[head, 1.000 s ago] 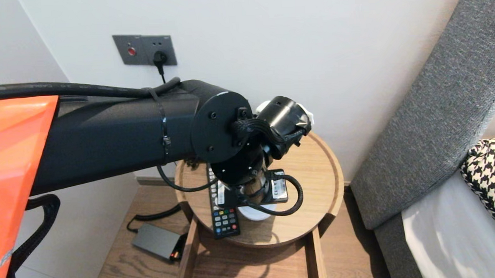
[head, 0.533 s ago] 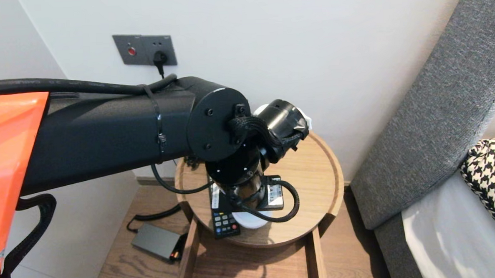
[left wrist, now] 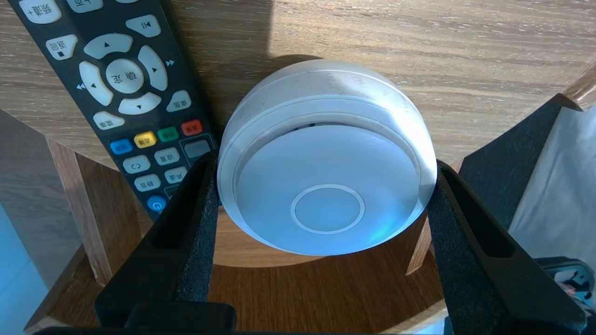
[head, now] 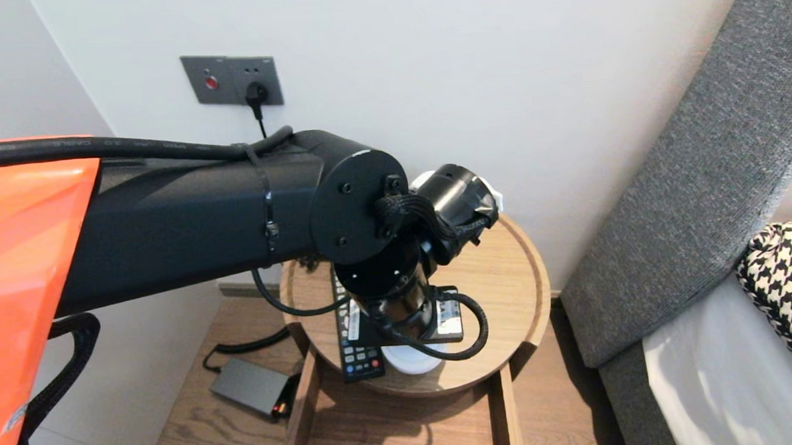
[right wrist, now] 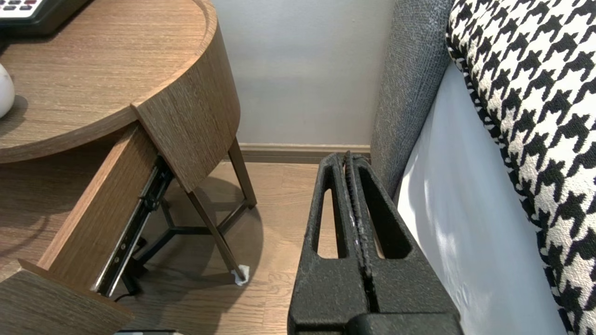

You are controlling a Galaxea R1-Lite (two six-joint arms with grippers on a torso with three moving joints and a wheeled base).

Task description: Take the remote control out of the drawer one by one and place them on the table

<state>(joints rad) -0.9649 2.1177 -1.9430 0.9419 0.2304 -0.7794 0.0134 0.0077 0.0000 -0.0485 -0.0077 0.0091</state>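
Both pads of my left gripper clasp the white domed device beside the remote control on the round table; my right gripper hangs clenched near the bed.

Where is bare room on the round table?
Bare: the right half, between the rim and the black device. Crowded: front left, where the left gripper clamps the white disc beside the remote. The right gripper hangs by the bed.

Left tool points down, fingers wide and gripping; right tool hangs parked, fingers together.
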